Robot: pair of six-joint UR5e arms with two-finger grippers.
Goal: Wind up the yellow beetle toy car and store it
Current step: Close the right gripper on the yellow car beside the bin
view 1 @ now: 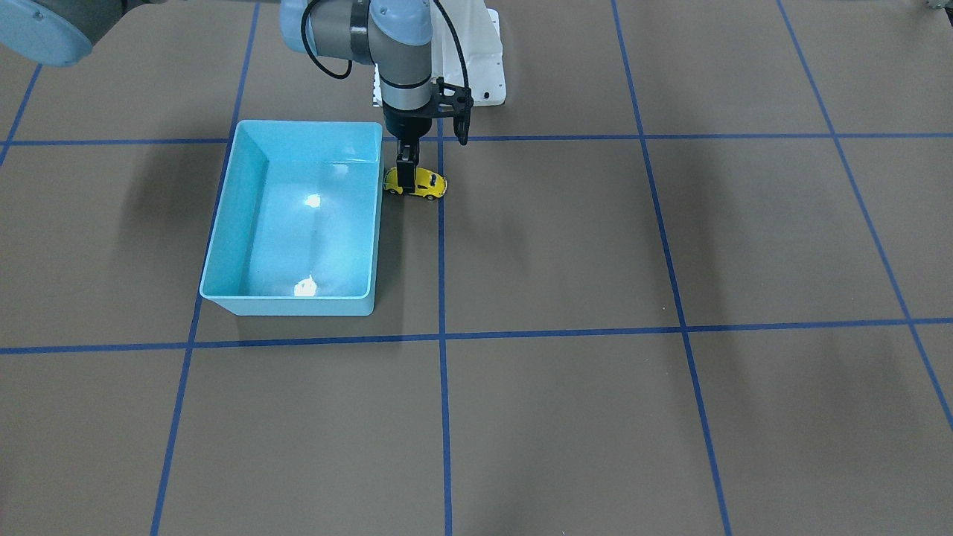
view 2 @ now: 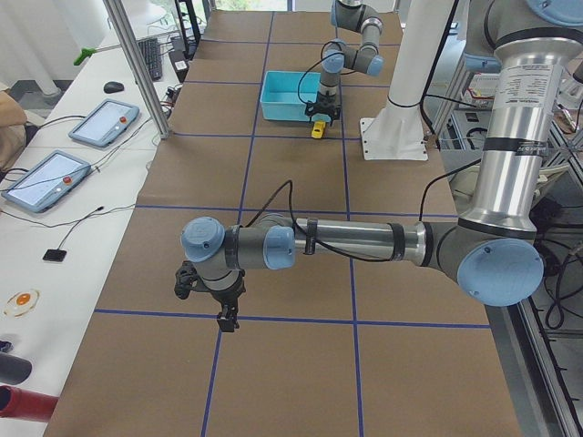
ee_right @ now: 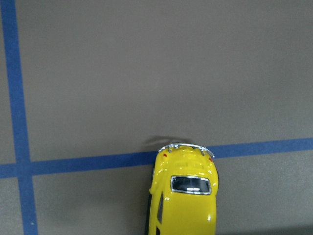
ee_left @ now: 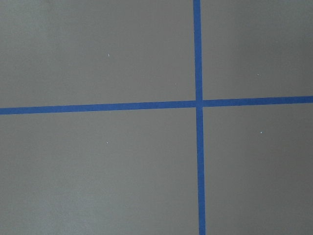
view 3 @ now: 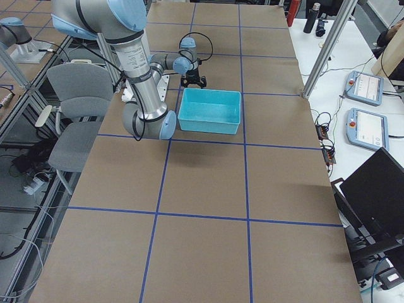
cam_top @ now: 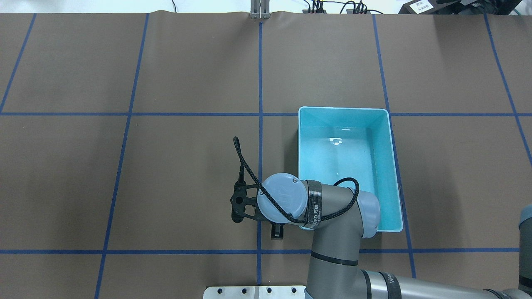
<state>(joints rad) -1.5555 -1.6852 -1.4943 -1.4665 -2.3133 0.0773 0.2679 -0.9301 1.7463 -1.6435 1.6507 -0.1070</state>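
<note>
The brown bench [view 1: 595, 246] is marked off in squares by blue tape [view 1: 441, 298]. The left arm [view 2: 346, 241] stretches low over it, well apart from everything else, with the left gripper [view 2: 224, 317] hanging above a tape crossing; how far it is open cannot be told. The right arm [view 1: 394, 45] points straight down beside the bin [view 1: 246, 201], a light-blue open tub with nothing inside. The right gripper [view 1: 406, 182] is down over the car [view 1: 428, 184], one dark finger [view 1: 406, 165] across the middle of its side; whether it clamps the car or only straddles it cannot be told. The yellow car stands on its wheels on the bench, outside the bin and just beside its long wall, one end over a tape line.
</note>
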